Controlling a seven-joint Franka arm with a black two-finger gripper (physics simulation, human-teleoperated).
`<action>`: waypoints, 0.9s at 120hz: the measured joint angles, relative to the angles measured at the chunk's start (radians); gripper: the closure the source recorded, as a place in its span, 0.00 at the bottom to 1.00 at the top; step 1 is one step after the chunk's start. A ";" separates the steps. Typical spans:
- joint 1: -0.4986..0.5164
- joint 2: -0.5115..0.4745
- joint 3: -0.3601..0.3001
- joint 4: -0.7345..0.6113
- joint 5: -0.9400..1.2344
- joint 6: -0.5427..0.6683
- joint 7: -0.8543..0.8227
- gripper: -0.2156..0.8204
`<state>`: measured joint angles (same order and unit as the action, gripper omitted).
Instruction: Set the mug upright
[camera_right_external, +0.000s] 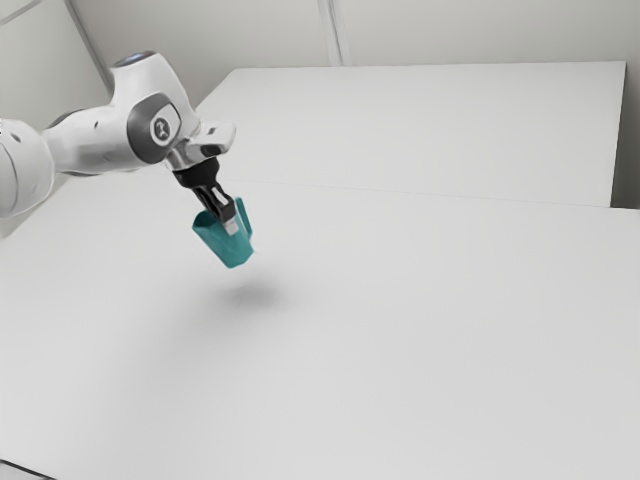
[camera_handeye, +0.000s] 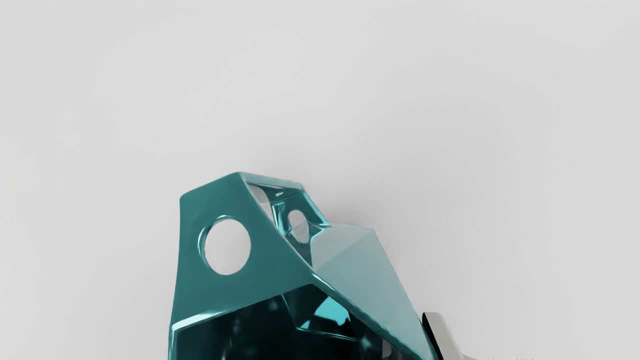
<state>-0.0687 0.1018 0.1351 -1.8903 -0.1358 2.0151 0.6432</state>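
My gripper (camera_right_external: 229, 223) is clamped on the mug (camera_right_external: 233, 249), which is up off the counter (camera_right_external: 400, 350), tilted, mouth toward the exterior view's upper left. Risks: off-center grip could let it pivot or slip; released at this tilt, it'd land on its base edge and topple. Count: 1 mug, 1 gripper, 1 counter below.

Bright, diffuse light, source hard to tell. Pale table (camera_right_external: 420, 330), soft shadow (camera_right_external: 252, 296) at five o'clock from mug (camera_right_external: 232, 252). Wrist view: rim (camera_handeye: 215, 316) glare, dark mug interior.
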 joint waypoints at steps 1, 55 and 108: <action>-0.001 0.000 -0.002 0.000 0.009 0.002 -0.008 0.97; -0.021 0.067 -0.015 -0.052 0.131 0.151 -0.324 0.97; -0.027 0.134 -0.015 -0.052 0.136 0.188 -0.474 0.97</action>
<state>-0.0954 0.2360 0.1197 -1.9424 0.0000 2.2030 0.1689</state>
